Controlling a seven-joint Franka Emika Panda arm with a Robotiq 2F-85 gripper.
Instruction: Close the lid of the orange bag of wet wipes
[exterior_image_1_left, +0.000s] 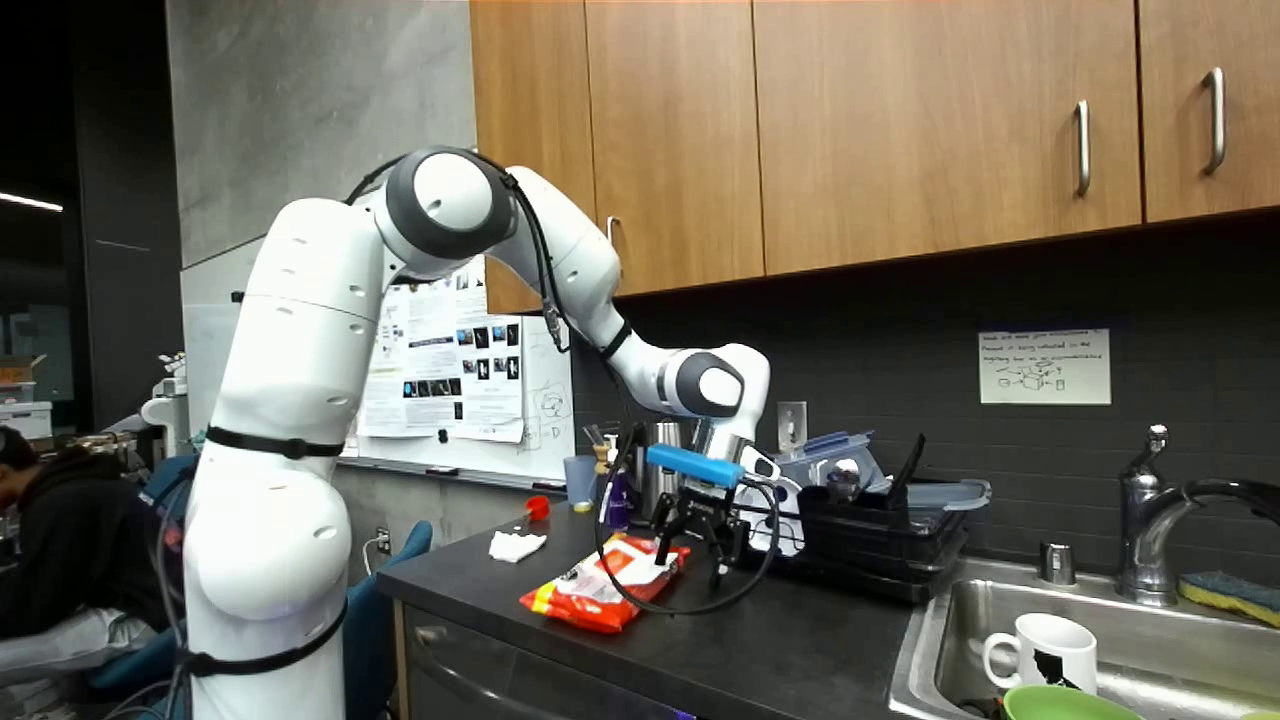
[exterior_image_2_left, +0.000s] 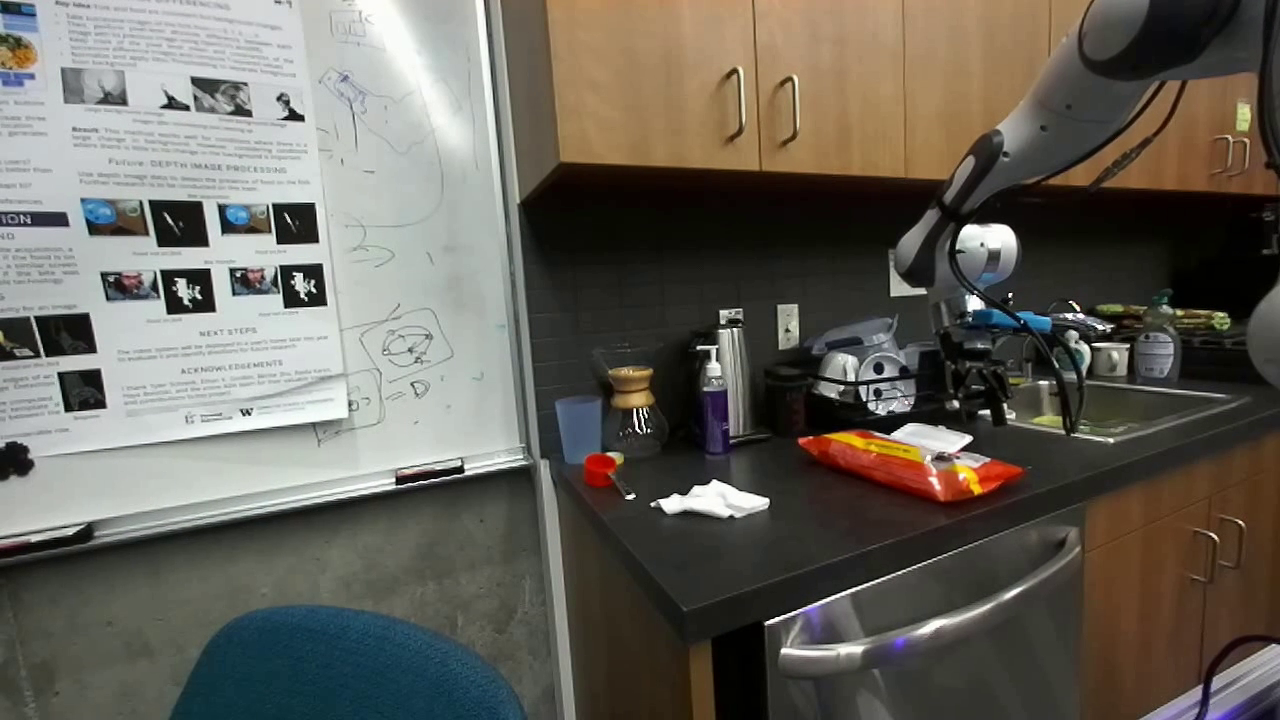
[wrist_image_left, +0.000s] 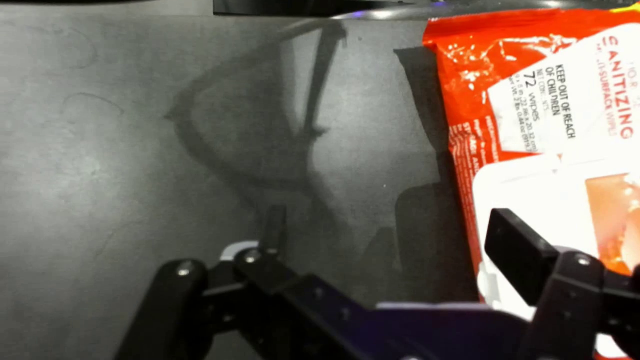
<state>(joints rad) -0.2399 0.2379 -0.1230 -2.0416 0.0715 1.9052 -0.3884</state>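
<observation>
A Franka Emika Panda arm (exterior_image_1_left: 305, 350) holds its Robotiq gripper (wrist_image_left: 387, 220) over a dark kitchen countertop (wrist_image_left: 125, 150), the hand in a released position, its two fingers (wrist_image_left: 520, 255) spread well apart. In the wrist view one finger shows above the counter and the other in front of the white opening frame (wrist_image_left: 530, 195) of an orange bag of sanitizing wipes (wrist_image_left: 460, 65); whether it touches cannot be told. The bag lies flat near the counter's front edge, between a crumpled white tissue (exterior_image_2_left: 712, 498) and the stainless-steel sink (exterior_image_1_left: 922, 650), its white lid (exterior_image_2_left: 933, 437) open and laid back toward the wall (exterior_image_2_left: 660, 270) in an exterior view. The label (wrist_image_left: 585, 90) reads "SANITIZING" in red, beside a washed-out "SURFACE WIPES," with "72 wipes" and "KEEP OUT OF REACH OF CHILDREN" in black; fine print along the bag's edge is only partly legible. A red measuring scoop (exterior_image_2_left: 602, 470) and a purple pump bottle (exterior_image_2_left: 714, 415) sit farther along the counter. On the whiteboard (exterior_image_2_left: 430, 250), a research poster (exterior_image_2_left: 200, 230) carries the headings "Future: DEPTH IMAGE PROCESSING," "NEXT STEPS" and "ACKNOWLEDGEMENTS." Handwriting on a paper notice (exterior_image_1_left: 1045, 370) behind the sink is too small to read with certainty.
</observation>
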